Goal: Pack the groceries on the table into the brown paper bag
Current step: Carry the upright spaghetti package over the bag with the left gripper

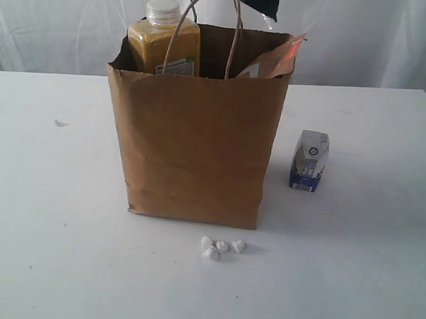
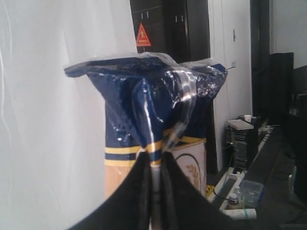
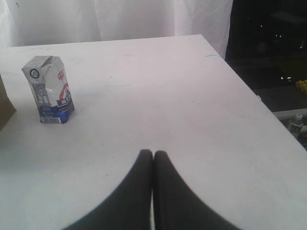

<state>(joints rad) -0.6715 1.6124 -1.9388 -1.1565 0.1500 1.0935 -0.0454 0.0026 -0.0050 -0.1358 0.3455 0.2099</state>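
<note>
The brown paper bag [image 1: 192, 144] stands upright mid-table. The yellow-grain bottle [image 1: 164, 46] and the brown-red pouch [image 1: 275, 59] stick out of its top. My left gripper [image 2: 156, 155] is shut on the long noodle packet [image 2: 144, 105], a dark blue wrapper with yellow stripes. One end of the noodle packet [image 1: 258, 1] shows at the exterior view's top edge, above the bag's opening. The small blue-white carton [image 1: 309, 161] stands right of the bag. Tiny white lumps [image 1: 221, 248] lie in front of the bag. My right gripper [image 3: 153, 153] is shut and empty over the table [image 3: 168, 96], apart from the carton [image 3: 48, 89]. Jar and can are hidden.
A white curtain hangs behind the table [image 1: 40, 193]. In the right wrist view the table's edge [image 3: 240, 81] drops off to a dark floor, and a corner of the bag [image 3: 5, 108] shows beside the carton.
</note>
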